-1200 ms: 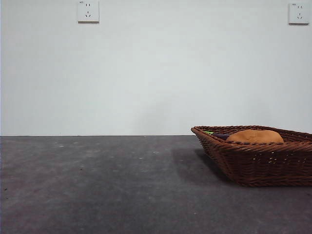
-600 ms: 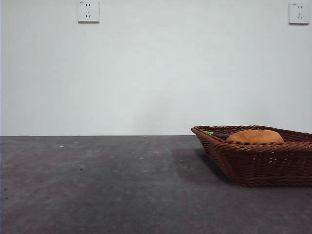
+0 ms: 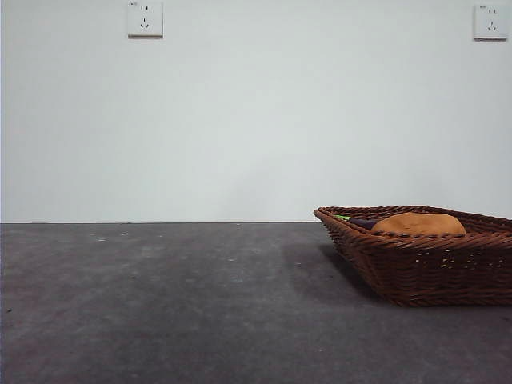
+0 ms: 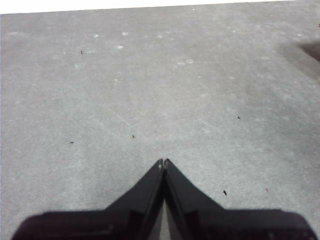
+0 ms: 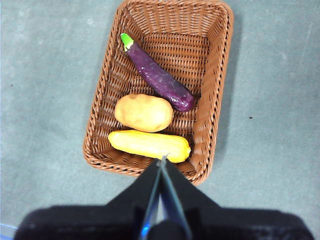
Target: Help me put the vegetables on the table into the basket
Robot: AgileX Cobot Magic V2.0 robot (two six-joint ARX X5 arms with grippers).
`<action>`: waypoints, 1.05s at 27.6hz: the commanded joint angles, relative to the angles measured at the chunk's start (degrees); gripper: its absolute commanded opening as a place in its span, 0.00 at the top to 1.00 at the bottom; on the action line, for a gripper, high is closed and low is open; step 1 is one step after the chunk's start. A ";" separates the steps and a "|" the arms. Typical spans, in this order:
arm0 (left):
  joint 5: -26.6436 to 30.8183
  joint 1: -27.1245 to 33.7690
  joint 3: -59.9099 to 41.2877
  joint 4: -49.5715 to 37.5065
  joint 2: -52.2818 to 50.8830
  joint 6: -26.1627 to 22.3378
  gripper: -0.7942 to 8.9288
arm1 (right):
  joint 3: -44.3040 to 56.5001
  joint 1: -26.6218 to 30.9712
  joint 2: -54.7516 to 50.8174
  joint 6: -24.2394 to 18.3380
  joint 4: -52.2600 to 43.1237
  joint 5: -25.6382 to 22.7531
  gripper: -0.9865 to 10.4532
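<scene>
Vegetables all sit inside the basket (image 5: pixel 159 85): eggplant (image 5: pixel 157 79) lies diagonally toward the end farthest from the right gripper (image 5: pixel 162 161), potato (image 5: pixel 144 112) rests in the middle just beside the eggplant's blunt end, corn cob (image 5: pixel 150 144) lies crosswise at the near end, right under the jaw tips. Side-by-side layout makes sense, since each item gets bare wicker floor and nothing is stacked or leaning on the rim. Right gripper hovers above the near rim with jaws pressed together, holding nothing, so I judge it clear of the load. Left gripper (image 4: pixel 163 162) is also pinched closed and empty, over bare table (image 4: pixel 150 90) with no vegetable near it. Front view shows only the potato's top and a bit of the eggplant with its green stem above the rim. Task looks complete; nothing left to pick.
</scene>
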State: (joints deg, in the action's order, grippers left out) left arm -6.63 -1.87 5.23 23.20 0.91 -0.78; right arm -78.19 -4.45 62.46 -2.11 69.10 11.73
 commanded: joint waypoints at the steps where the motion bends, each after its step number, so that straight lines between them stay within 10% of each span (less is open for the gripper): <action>1: -0.17 0.20 -0.44 -0.17 -0.02 0.59 0.92 | 0.22 -0.04 0.09 0.31 -0.33 -0.46 0.91; 9: -0.17 0.20 -0.44 -0.17 0.02 0.59 0.92 | 4.00 0.07 -18.03 -1.33 -12.48 -7.48 0.91; 29: -0.17 0.20 -0.44 -0.17 0.02 0.59 0.92 | 65.18 0.07 -55.65 4.70 -46.64 -7.74 0.91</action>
State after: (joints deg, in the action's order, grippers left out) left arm -6.63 -1.87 5.23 23.29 0.91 -0.78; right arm -14.50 -4.40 7.68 1.56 23.49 4.23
